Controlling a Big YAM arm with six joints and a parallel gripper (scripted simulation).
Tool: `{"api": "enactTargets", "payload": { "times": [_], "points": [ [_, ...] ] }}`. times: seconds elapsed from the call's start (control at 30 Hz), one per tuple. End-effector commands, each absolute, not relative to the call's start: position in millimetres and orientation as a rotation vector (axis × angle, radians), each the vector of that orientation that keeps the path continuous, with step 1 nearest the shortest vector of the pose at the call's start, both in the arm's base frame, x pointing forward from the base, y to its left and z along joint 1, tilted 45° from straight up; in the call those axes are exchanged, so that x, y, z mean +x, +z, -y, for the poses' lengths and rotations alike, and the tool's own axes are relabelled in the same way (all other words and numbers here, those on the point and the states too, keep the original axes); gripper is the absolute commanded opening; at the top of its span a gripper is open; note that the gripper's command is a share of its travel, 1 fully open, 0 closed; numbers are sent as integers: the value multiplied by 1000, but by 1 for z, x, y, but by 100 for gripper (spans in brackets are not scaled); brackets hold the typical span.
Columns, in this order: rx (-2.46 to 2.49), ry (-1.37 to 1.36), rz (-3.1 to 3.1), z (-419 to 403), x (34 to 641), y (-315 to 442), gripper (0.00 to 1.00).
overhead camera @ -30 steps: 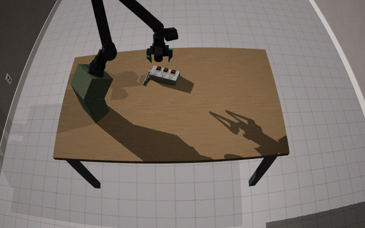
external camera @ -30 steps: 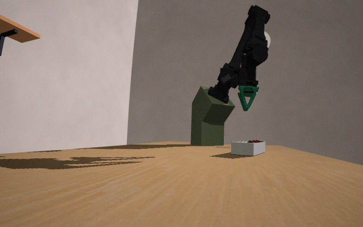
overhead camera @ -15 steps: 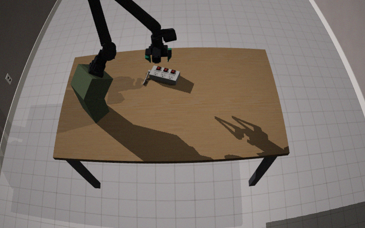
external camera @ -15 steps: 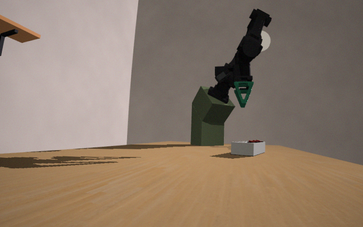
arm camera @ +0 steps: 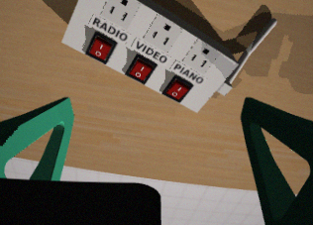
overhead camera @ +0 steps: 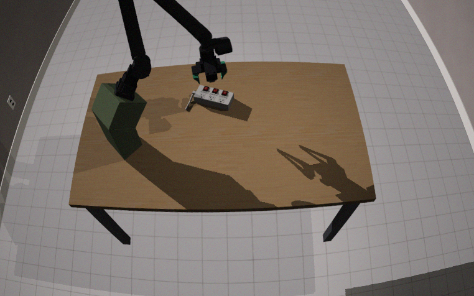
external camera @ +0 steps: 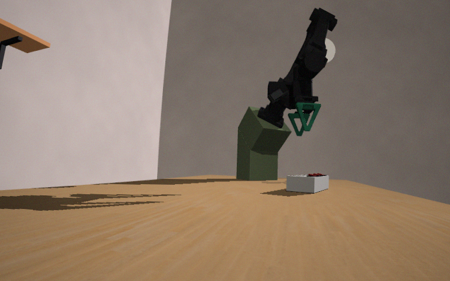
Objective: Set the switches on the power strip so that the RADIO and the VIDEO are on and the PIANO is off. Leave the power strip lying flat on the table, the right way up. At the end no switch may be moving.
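Observation:
A white power strip lies flat and right way up near the table's back edge. In the wrist view its three red rocker switches are labelled RADIO, VIDEO and PIANO. All three look alike, and I cannot tell which are on. A short grey plug stub sticks out at the PIANO end. My gripper has green fingers. It is open and empty, and hangs well above the strip, a little behind it.
The arm's green base block stands at the left of the wooden table. The table's back edge runs just behind the strip, with floor beyond it. A wall shelf is far off.

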State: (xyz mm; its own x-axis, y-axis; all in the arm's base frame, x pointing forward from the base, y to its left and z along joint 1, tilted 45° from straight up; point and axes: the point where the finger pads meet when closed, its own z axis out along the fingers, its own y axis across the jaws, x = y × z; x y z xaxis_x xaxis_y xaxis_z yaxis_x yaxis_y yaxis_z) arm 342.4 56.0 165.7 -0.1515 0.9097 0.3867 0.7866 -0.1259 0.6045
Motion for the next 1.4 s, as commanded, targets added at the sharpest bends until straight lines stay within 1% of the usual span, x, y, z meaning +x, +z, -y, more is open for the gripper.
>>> {"api": "enactTargets", "payload": {
  "times": [0.0, 0.13, 0.2, 0.23, 0.4, 0.5, 0.53, 0.57, 1.37],
  "points": [
    [1580, 1090, -2140, -67, 378, 180, 100],
    [1347, 1022, -2234, -78, 408, 176, 100],
    [1347, 1022, -2234, -78, 408, 176, 100],
    [1197, 980, -2285, -77, 415, 175, 100],
    [922, 898, -2357, -89, 434, 170, 100],
    [754, 833, -2397, -78, 434, 166, 100],
    [697, 816, -2406, -78, 434, 166, 0],
    [642, 800, -2412, -78, 434, 166, 0],
    [637, 801, -2408, -79, 433, 166, 0]
  ]
}}
